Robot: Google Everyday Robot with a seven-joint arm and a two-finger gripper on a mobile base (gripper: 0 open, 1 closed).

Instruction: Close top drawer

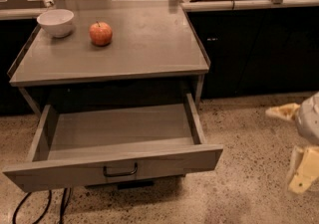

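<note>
The top drawer (114,168) of the gray cabinet is pulled far out and is empty inside. Its long flat front panel faces me, with a small dark bail handle (119,171) at its centre. My gripper (295,143) is at the right edge of the camera view, high over the floor and well to the right of the drawer front. It touches nothing. Its two pale fingers (303,170) stand apart and hold nothing.
A white bowl (56,22) and a red apple (100,33) sit on the cabinet top (149,44). Dark cabinets (259,49) run along the back right. Black cables (35,208) lie on the speckled floor under the drawer's left end.
</note>
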